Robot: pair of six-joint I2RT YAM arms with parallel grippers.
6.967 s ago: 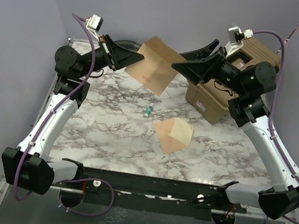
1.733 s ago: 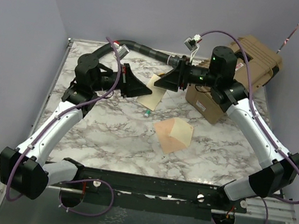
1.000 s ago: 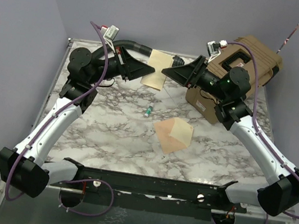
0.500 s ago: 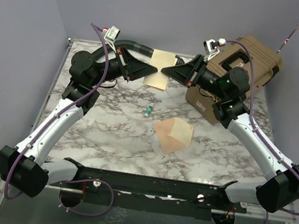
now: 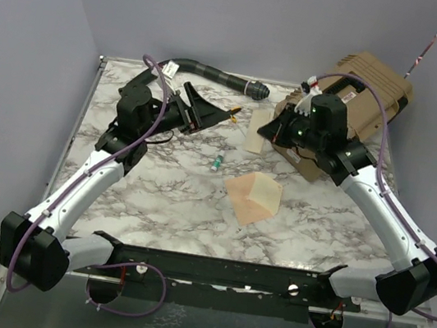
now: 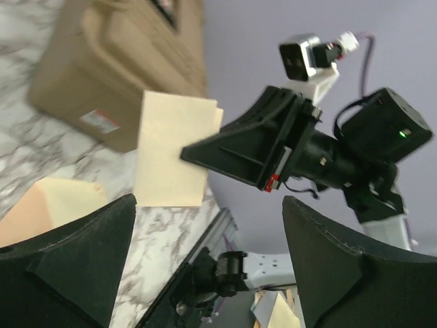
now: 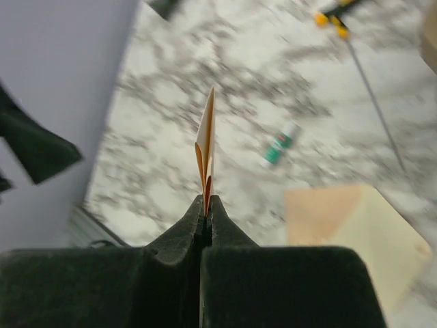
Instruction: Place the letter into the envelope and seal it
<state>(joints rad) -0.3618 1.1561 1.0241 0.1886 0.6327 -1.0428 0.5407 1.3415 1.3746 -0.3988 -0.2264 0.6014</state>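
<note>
The letter [image 5: 254, 131] is a cream-yellow folded sheet held above the table at the back centre. My right gripper [image 5: 265, 130] is shut on its right edge. In the right wrist view the letter [image 7: 205, 147] stands edge-on, rising from the closed fingertips of the right gripper [image 7: 207, 203]. My left gripper [image 5: 210, 111] is open, a little to the left of the letter and apart from it. In the left wrist view the letter [image 6: 172, 150] hangs beyond the wide-spread fingers [image 6: 65, 263]. The peach envelope [image 5: 252, 196] lies on the marble with its flap open, also seen in the right wrist view [image 7: 351, 232].
A small green-capped glue stick [image 5: 216, 161] lies between the letter and the envelope. A tan plastic case [image 5: 361, 95] stands at the back right behind my right arm. A black hose [image 5: 208, 71] runs along the back edge. Purple walls close in the table.
My left gripper opened, let go of the letter and moved down. My right gripper shut on the letter and carried it down and to the right, turning it.
</note>
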